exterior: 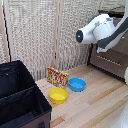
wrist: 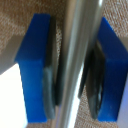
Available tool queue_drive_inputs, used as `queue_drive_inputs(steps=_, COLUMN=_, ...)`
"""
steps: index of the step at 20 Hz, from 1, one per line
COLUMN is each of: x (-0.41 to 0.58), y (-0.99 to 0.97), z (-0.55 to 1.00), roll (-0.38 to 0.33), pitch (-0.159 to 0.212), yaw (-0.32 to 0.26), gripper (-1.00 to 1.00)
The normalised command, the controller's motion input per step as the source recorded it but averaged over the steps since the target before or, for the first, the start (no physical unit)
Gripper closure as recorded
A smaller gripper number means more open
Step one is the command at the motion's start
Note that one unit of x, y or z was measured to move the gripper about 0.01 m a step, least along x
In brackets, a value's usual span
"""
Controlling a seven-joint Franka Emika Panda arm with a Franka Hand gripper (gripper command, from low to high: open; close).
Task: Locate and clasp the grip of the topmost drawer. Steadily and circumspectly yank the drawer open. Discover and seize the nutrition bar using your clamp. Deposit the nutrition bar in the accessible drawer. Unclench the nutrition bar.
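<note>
Hand: hand (wrist: 75,65), blue pads (wrist: 35,70) either side of the silvery handle (wrist: 80,30), seemingly clamped on it
Drawer: pull apparently under way
Nutrition bar: bar (exterior: 57,76) upright on the table (exterior: 95,107), untouched
Bowls: yellow bowl (exterior: 58,95) and blue bowl (exterior: 77,84) look empty
Left: rest of pull, fetch, drop

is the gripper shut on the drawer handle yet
Looks shut on it: in the wrist view the silvery handle runs between the gripper pads, which appear pressed against it. The exterior view hides the gripper.
</note>
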Motion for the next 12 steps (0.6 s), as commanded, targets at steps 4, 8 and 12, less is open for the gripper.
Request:
queue_drive_inputs(steps=4, x=0.171, y=1.0, z=-0.44, roll=0.0, pitch=0.05, yaw=-0.018, gripper=1.0)
queue_drive_inputs(steps=8, x=0.167, y=0.97, z=-0.34, roll=0.004, pitch=0.038, yaw=-0.023, gripper=1.0)
queue_drive_inputs(steps=12, x=0.176, y=0.68, z=-0.19, roll=0.005, pitch=0.027, yaw=-0.012, gripper=1.0)
